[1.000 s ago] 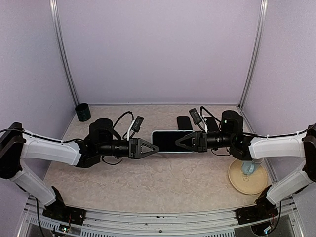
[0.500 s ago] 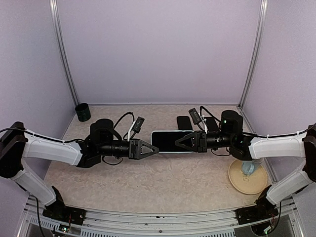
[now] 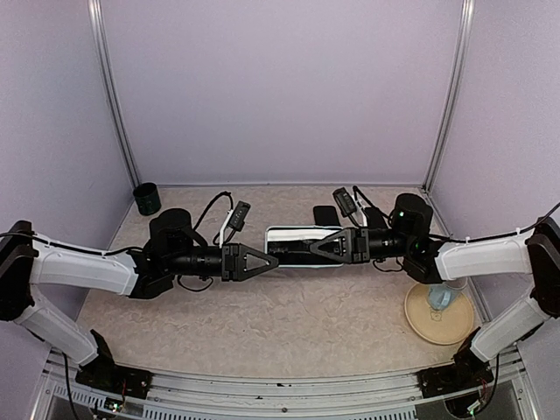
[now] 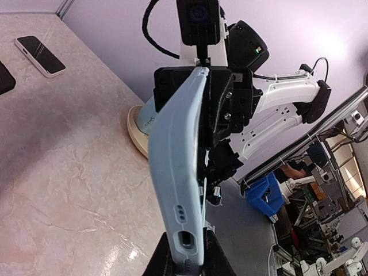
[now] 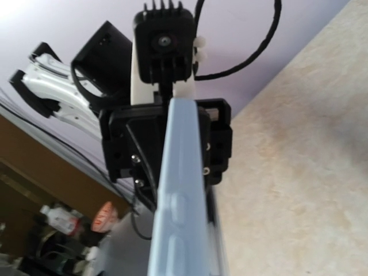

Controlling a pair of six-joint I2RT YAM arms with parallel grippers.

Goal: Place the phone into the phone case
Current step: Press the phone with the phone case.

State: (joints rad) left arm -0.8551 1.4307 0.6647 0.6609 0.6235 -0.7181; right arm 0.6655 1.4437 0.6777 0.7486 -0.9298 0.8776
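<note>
Phone case (image 3: 302, 233) hangs over the surface (image 3: 262, 324), tipped at a slant; left tool (image 3: 275, 260) pinches one end, right tool (image 3: 315, 248) the other; the phone (image 3: 302, 251) seems seated inside; press the rims evenly, without twisting; there is open room nearer than the case, small dark items (image 3: 325, 215) beyond it.

A dark cup (image 3: 146, 199) stands in the far left corner of the marbled beige surface (image 3: 262, 324), close to the lilac wall (image 3: 280, 87). At the near right lies a round tan dish (image 3: 420, 325) bearing a pale blue object (image 3: 440, 298), perhaps a small bottle. Toward the back a dark slab (image 3: 326, 215) lies flat, and near it a white-edged handset (image 4: 40, 55) with a dark screen.
</note>
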